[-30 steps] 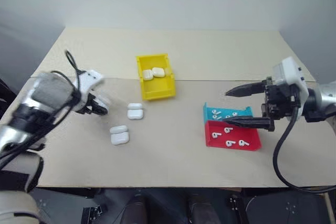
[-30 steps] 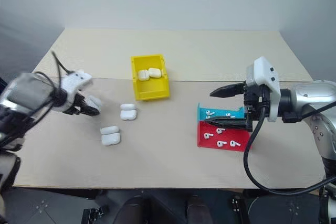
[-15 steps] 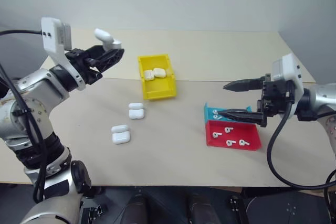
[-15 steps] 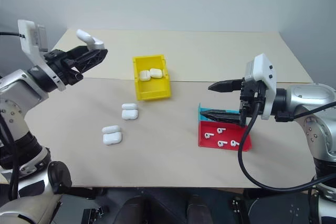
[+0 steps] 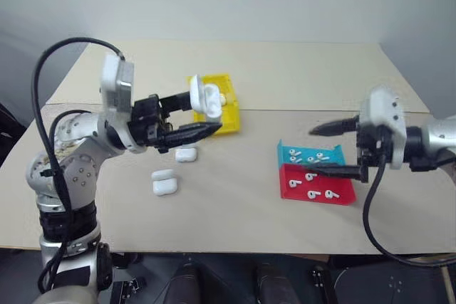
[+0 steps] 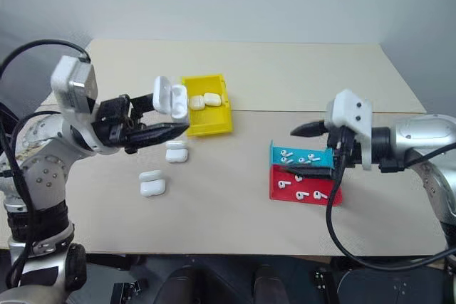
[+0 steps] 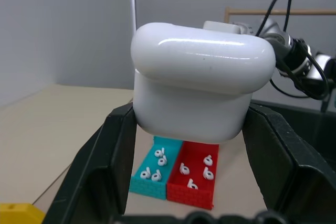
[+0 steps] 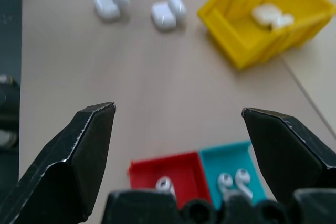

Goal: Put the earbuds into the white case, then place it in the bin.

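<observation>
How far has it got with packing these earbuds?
Done: two cases lie in the yellow bin. In hand: the left gripper holds an open case up; the right gripper hangs open over the earbuds. Left: two cases on the table.

Open tabletop (image 5: 249,176) between the bin (image 5: 226,123) and the red tray (image 5: 317,194). Near the bin's left corner, two open cases (image 5: 184,153) and (image 5: 162,183) on the tabletop. Left gripper (image 5: 203,113) with white case (image 5: 202,100) overhanging the bin's left wall. Right gripper (image 5: 319,150) spread above the blue tray (image 5: 310,154).
</observation>
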{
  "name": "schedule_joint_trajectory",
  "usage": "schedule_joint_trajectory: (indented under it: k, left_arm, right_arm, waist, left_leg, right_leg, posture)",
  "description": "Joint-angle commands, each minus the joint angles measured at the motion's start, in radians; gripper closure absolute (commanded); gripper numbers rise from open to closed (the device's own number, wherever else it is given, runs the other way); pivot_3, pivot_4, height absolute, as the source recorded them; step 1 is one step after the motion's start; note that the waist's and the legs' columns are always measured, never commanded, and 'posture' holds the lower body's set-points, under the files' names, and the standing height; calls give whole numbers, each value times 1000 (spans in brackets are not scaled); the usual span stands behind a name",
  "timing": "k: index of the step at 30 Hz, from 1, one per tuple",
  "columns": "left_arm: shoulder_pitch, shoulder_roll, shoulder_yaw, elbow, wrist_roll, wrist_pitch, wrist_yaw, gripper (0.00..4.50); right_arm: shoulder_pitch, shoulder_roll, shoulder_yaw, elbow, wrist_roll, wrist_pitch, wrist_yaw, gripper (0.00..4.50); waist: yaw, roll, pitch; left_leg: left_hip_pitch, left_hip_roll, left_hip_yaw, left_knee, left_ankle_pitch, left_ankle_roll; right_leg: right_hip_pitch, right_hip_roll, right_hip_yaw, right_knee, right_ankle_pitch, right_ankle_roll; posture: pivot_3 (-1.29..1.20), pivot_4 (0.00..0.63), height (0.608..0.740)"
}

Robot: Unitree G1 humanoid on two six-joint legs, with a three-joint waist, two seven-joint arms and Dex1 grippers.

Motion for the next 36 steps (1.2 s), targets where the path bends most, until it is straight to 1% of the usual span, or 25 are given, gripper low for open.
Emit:
schedule_joint_trajectory:
  k: [1, 5, 6, 8, 12, 13, 20, 24, 30, 36]
  left_arm:
    - [24, 50, -26, -4, -10, -76, -71, 1730]
    - [49, 61, -43, -2, -23, -112, -70, 1730]
    - [54, 55, -48, -7, -25, -116, -57, 1730]
    - [65, 45, -55, -18, -35, -121, -38, 1730]
    - [99, 50, -81, -47, -40, -136, -34, 1730]
    - [105, 51, -86, -53, -44, -136, -33, 1730]
    - [151, 47, -131, -88, -21, -171, -12, 1730]
    - [159, 48, -146, -93, -26, -184, 2, 1730]
    - [162, 46, -158, -83, -27, -199, 12, 1730]
    - [169, 50, -161, -82, -27, -208, 21, 1730]
  right_arm:
    - [16, -84, 16, -41, -66, -1, 7, 0]
    - [23, -135, 67, -47, -115, -1, 17, 0]
    - [24, -145, 87, -46, -139, -8, 17, 185]
    - [33, -162, 117, -43, -186, -31, 21, 654]
    - [27, -167, 183, -19, -277, -45, 0, 1982]
    - [24, -169, 198, -9, -295, -47, 2, 2237]
    - [46, -182, 264, 23, -385, -85, 44, 2237]
    - [38, -147, 306, 81, -440, -101, 35, 2237]
    - [-12, -65, 385, 165, -524, -120, 29, 2237]
    - [-36, -20, 410, 228, -572, -152, 34, 2237]
  waist:
    - [-2, 0, 0]
    - [-5, 0, 0]
    - [-5, 0, 0]
    - [-5, 0, 0]
    - [-5, 0, 0]
    - [-6, 0, 0]
    - [-5, 0, 0]
    - [-5, 0, 0]
    - [-10, 0, 0]
    - [-9, 0, 0]
  left_leg:
    - [0, 0, 0, 0, 0, 0]
    - [1, 0, 0, 0, 0, 0]
    - [1, 0, 0, 0, 0, 0]
    - [1, 0, 0, 0, 0, 0]
    - [0, 0, 0, 0, 0, 0]
    - [0, 0, 0, 0, 0, 0]
    - [0, 0, 0, 0, 0, 0]
    - [0, 0, 0, 0, 0, 0]
    - [1, 0, 0, 0, 0, 0]
    - [1, 0, 0, 0, 0, 0]
  right_leg:
    - [0, 0, 0, 0, 0, 0]
    - [0, 0, 0, 0, 0, 0]
    - [0, 0, 0, 0, 0, 0]
    - [0, 0, 0, 0, 0, 0]
    - [-1, 0, 0, 0, 0, 0]
    - [-1, 0, 0, 0, 0, 0]
    - [-1, 0, 0, 0, 0, 0]
    - [0, 0, 0, 0, 0, 0]
    - [0, 0, 0, 0, 0, 0]
    - [0, 0, 0, 0, 0, 0]
  posture:
    - [0, 150, 740]
    - [0, 150, 740]
    - [0, 150, 740]
    - [0, 150, 740]
    - [0, 150, 740]
    - [0, 150, 740]
    - [0, 150, 740]
    - [0, 150, 740]
    - [0, 150, 740]
    - [0, 150, 740]
